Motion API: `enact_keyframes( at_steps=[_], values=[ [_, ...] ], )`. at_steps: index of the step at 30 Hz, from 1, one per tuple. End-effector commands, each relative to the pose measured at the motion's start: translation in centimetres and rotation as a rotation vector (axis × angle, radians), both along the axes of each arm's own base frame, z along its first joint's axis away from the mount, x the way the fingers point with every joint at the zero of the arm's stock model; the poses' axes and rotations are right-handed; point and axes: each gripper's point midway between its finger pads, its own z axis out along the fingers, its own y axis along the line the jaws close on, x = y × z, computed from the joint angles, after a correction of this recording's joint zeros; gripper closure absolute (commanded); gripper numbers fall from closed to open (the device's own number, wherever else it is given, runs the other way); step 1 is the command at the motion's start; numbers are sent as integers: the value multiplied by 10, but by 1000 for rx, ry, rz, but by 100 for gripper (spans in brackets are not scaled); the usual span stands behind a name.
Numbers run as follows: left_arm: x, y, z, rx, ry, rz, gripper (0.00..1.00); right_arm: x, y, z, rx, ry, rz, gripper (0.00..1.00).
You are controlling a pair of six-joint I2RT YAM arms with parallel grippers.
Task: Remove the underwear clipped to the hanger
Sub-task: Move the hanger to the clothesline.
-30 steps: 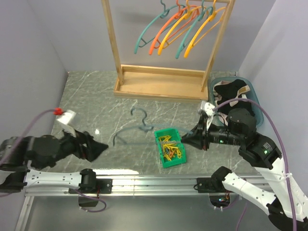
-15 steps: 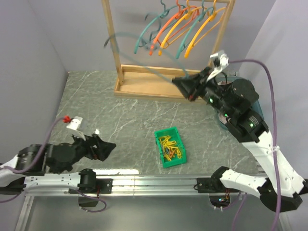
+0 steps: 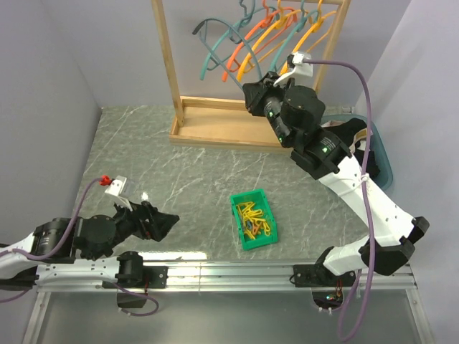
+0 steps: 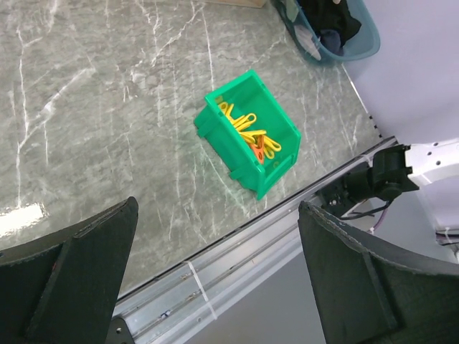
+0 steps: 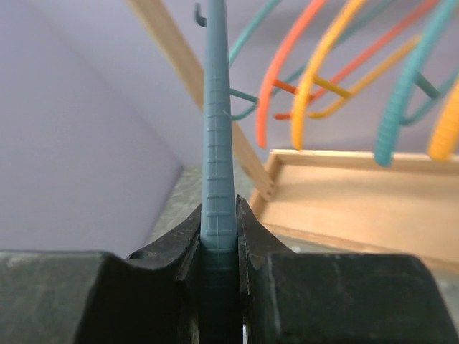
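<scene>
Right wrist view: right gripper [image 5: 219,236] clamps the grey-blue hanger [image 5: 217,143] beside the rack [image 3: 163,64]. Steer its hook over the top bar before releasing. Left gripper [image 4: 215,261] hangs wide open, empty. Underwear [image 4: 336,14] lies in the basket [image 4: 358,46].

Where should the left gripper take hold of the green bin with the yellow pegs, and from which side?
Grip the green bin by its long side wall, coming straight down from above, one finger inside and one outside. It stands upright and open-topped, its walls thin and straight, and the yellow pegs lie low inside. The open left gripper is nearest.
</scene>
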Motion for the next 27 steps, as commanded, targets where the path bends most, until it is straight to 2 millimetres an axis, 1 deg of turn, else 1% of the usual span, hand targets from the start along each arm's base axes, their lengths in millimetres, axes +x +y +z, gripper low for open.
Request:
enact_keyframes(
  at_steps=[1, 2, 3, 4, 5, 6, 7, 8, 9, 10, 14, 15, 17, 21, 24, 27],
  values=[
    [-1, 2, 13, -89, -3, -1, 1, -6, -46, 38, 130, -22, -224, 100],
    [-1, 3, 14, -96, -2, -4, 1, -9, -47, 33, 116, -2, -240, 100],
    [-2, 3, 14, -98, 3, -4, 1, -11, -52, 38, 121, -1, -268, 100],
    [-2, 3, 13, -99, 4, -2, 1, -12, -61, 37, 118, 7, -318, 100],
    [-3, 2, 12, -96, 6, -11, 1, -14, -65, 34, 106, 16, -342, 100],
    [-3, 1, 12, -101, 7, -14, 1, -17, -68, 34, 106, 18, -354, 100],
    [-3, 0, 12, -98, 7, -15, 0, -22, -74, 38, 118, 15, -368, 100],
    [-4, -1, 10, -91, 8, -17, 1, -24, -82, 37, 120, 18, -402, 100],
    [-3, -3, 11, -93, 7, -17, 1, -26, -85, 35, 115, 20, -412, 100],
    [-3, -4, 9, -82, 6, -18, 1, -30, -91, 37, 123, 17, -427, 100],
    [-2, -7, 8, -61, -3, -19, 1, -35, -111, 34, 75, 19, -509, 100],
    [-1, -6, 9, -60, -5, -13, 0, -37, -119, 36, 69, 20, -543, 100],
    [-1, -6, 7, -57, -1, -10, 1, -37, -123, 33, 24, 25, -571, 100],
    [0, -5, 9, -69, -7, -7, 0, -39, -130, 32, -24, 21, -593, 100],
    [-1, -2, 10, -84, -3, -8, 1, -42, -141, 31, -67, 32, -637, 100],
    [-2, 2, 13, -105, -3, -9, 1, -55, -162, 31, -74, 31, -679, 100]
  ],
)
